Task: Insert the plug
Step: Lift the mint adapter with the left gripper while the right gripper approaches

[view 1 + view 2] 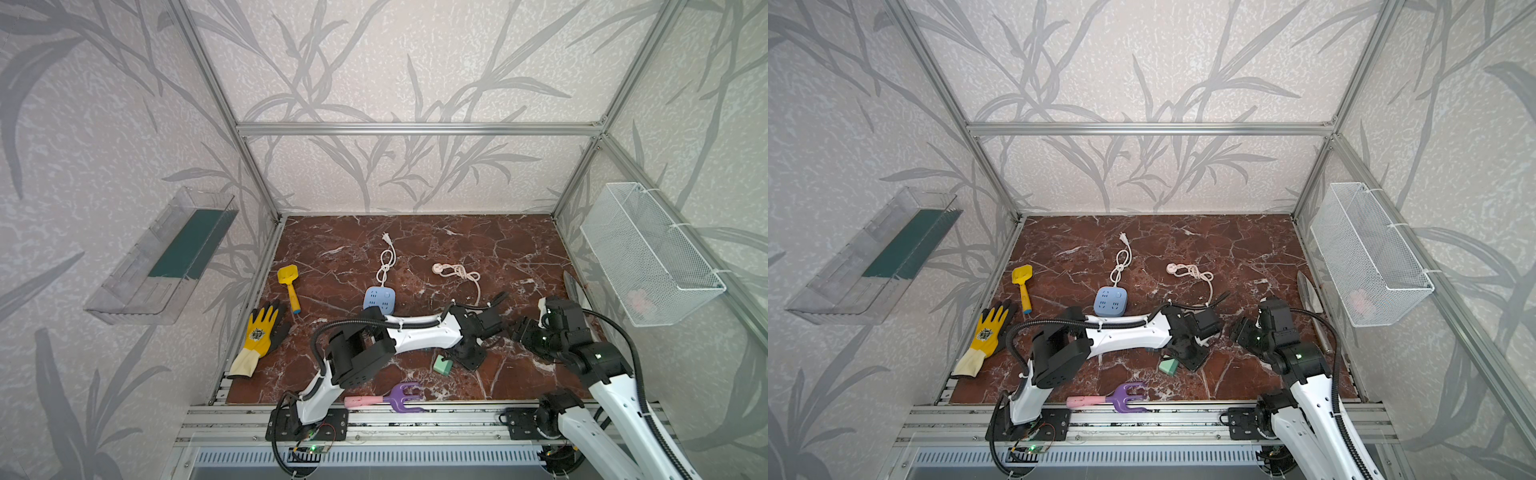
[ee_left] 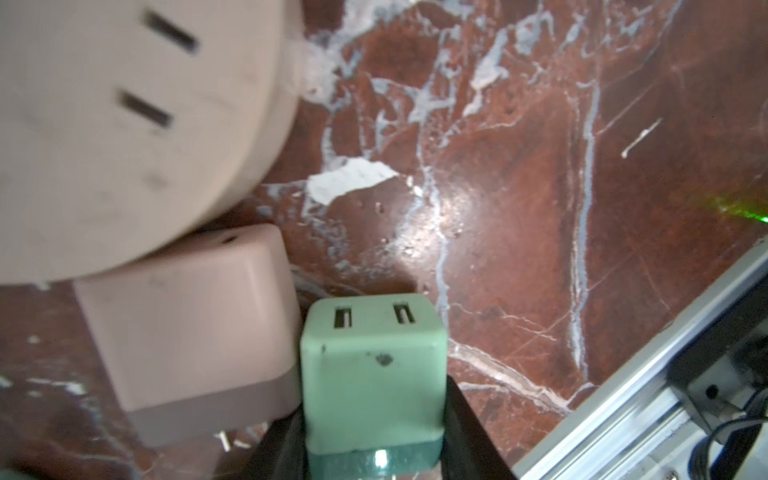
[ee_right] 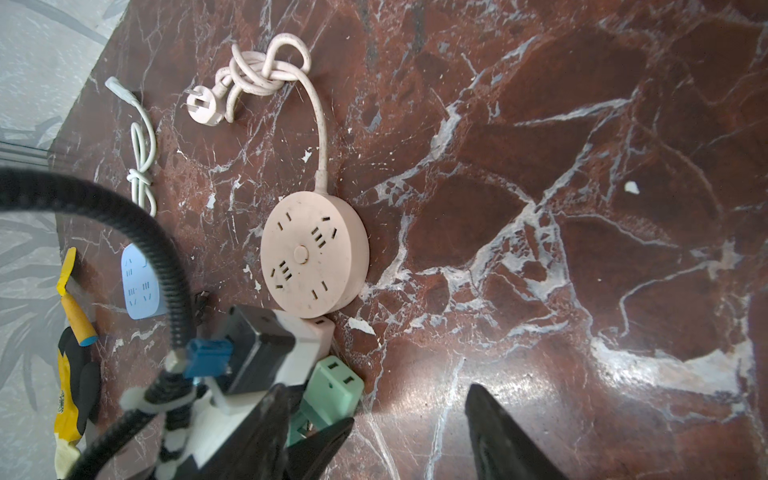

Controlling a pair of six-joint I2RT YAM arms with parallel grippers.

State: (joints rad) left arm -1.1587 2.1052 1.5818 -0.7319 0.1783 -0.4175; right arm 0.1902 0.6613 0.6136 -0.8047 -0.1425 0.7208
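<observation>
A green cube plug (image 2: pixel 374 365) rests on the marble floor, and my left gripper (image 2: pixel 374 411) is shut on it, one black finger on each side. Both top views show that plug (image 1: pixel 441 365) (image 1: pixel 1169 365) below the left gripper (image 1: pixel 459 357) (image 1: pixel 1187 355). A pink cube plug (image 2: pixel 187 324) sits right beside it, against the round pink power strip (image 2: pixel 124 124) (image 3: pixel 316 253). My right gripper (image 3: pixel 380 399) (image 1: pixel 515 328) stands open over bare floor just right of the green plug (image 3: pixel 332 382), holding nothing.
A blue power strip (image 1: pixel 379 299) with a white cord lies behind the left arm. At the left lie a yellow glove (image 1: pixel 259 332) and a yellow shovel (image 1: pixel 289 282). A purple rake (image 1: pixel 399 397) sits by the front rail. A wire basket (image 1: pixel 648 253) hangs on the right wall.
</observation>
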